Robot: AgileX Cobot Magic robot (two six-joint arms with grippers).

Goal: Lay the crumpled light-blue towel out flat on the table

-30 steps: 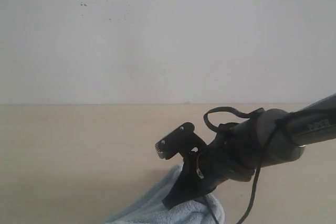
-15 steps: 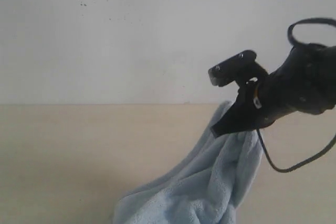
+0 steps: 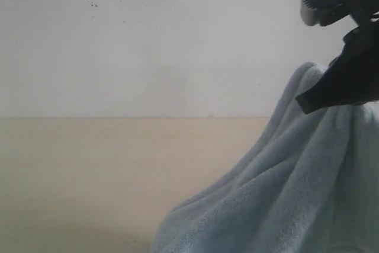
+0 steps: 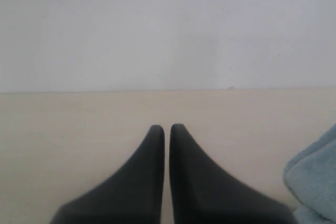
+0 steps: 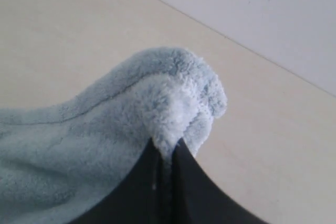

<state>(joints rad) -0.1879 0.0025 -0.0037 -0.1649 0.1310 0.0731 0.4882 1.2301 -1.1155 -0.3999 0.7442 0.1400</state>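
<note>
R gripper (image 5: 167, 149), jaws clamped on a fluffy edge of the towel (image 3: 284, 188), holds it high at the right of the exterior view, w/ the light-blue cloth draping down in broad folds toward the table (image 3: 89, 176). L gripper (image 4: 166, 128), jaws shut on nothing, points across bare table, apart from the towel, whose edge shows nearby in its wrist cam. A white speckled wall (image 3: 148, 39) stands behind.
</note>
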